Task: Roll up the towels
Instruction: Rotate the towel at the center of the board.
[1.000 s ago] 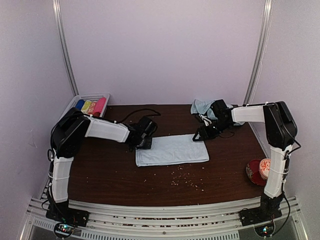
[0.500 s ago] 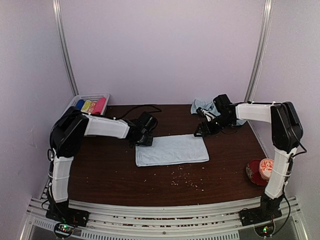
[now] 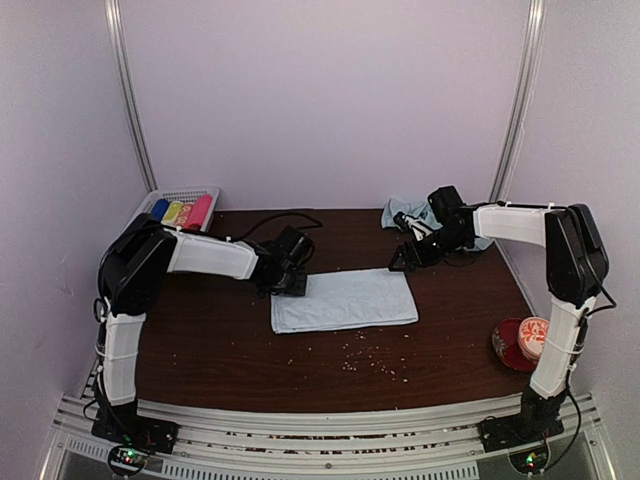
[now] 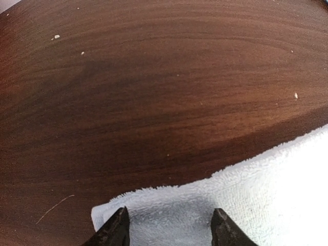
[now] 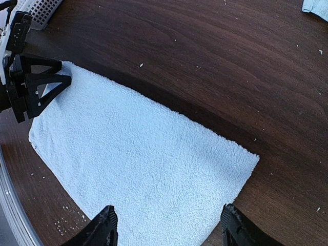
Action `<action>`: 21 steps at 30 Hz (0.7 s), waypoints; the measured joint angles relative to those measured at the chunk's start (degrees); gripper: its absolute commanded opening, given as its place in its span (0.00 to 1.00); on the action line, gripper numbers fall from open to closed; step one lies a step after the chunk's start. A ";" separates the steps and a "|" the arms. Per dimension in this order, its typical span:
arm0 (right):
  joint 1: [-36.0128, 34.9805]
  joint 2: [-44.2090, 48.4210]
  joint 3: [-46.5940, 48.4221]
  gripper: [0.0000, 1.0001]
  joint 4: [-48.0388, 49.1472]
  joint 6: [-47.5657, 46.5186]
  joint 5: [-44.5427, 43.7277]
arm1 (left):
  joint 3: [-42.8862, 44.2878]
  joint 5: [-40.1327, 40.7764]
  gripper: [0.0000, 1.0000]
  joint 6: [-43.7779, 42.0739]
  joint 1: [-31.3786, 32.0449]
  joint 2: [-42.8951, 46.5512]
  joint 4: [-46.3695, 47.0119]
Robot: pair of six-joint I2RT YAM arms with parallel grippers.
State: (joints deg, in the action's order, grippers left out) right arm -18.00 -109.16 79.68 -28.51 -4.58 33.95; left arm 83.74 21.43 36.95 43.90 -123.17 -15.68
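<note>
The left arm (image 3: pixel 210 258) rises from its base at the near left corner, bends at the elbow and stretches its forearm low to the right over the dark wooden table (image 3: pixel 220 350). The left gripper (image 4: pixel 169 231) hangs just above the far left corner of the flat towel (image 3: pixel 345 300). Its jaws stand apart, with only the pale blue cloth under them and nothing pinched between.

The right arm (image 3: pixel 515 225) stands tall at the right side and reaches its forearm to the left, wrist tilted down. The right gripper (image 5: pixel 169 233) is over the far right corner of the same towel, jaws wide and holding nothing.

This towel lies spread flat as a rectangle near the middle of the table, between both grippers. The second towel (image 3: pixel 403 212) lies crumpled at the far edge, just behind the right wrist.

A white basket (image 3: pixel 180 193) at the far left corner holds blue, yellow and pink rolls (image 3: pixel 183 212). Small crumbs (image 3: pixel 365 360) are scattered in front of the flat towel. A red dish (image 3: pixel 512 345) sits beside the right arm; what it contains I cannot tell clearly.
</note>
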 measured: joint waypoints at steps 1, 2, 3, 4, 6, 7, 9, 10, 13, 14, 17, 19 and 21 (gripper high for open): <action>0.00 0.00 0.00 0.69 0.00 -0.02 0.00 | 0.00 0.07 0.55 0.00 0.00 -0.04 0.00; 0.00 0.00 0.00 0.69 0.00 0.00 0.00 | 0.00 0.13 0.55 0.00 0.02 -0.04 0.02; 0.00 0.00 0.00 0.69 0.00 -0.02 0.00 | 0.02 0.20 0.55 -0.02 0.02 -0.15 0.02; 0.00 0.00 0.00 0.69 0.00 -0.02 0.00 | 0.07 0.22 0.55 -0.04 0.04 -0.26 0.02; 0.00 0.00 0.00 0.69 0.00 -0.02 0.00 | 0.48 0.28 0.55 -0.22 0.07 -0.87 0.04; 0.00 0.00 0.00 0.69 0.00 -0.02 0.00 | 0.98 0.35 0.55 -0.42 0.09 -1.38 0.02; 0.00 0.00 0.00 0.70 -0.02 -0.02 -0.09 | 1.97 0.50 0.55 -0.74 0.09 -2.19 -0.04; 0.00 0.00 0.00 0.70 -0.02 -0.02 -0.15 | 2.75 0.55 0.55 -1.09 0.09 -2.73 -0.04; 0.00 0.00 0.00 0.70 -0.02 -0.02 -0.48 | 6.25 0.83 0.55 -2.45 0.09 -5.25 0.00; 0.00 0.00 0.00 0.71 -0.02 -0.02 -0.66 | 7.74 0.90 0.55 -3.06 0.09 -6.23 0.02; 0.00 0.00 0.00 0.72 0.07 0.07 -1.53 | 13.03 1.20 0.55 -5.29 0.09 -9.66 -0.61; 0.02 0.00 0.00 0.74 0.24 0.37 -2.86 | 18.49 1.81 0.60 -7.48 0.09 -13.11 -1.31; 0.13 0.11 0.00 0.75 0.81 0.59 -4.83 | 26.51 2.54 0.73 -10.25 0.09 -17.90 -2.58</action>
State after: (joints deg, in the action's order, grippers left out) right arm -17.87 -109.06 79.68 -27.70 -3.99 29.12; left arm 110.26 23.97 26.70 43.99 -141.08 -18.26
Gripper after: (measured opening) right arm 0.730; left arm 0.582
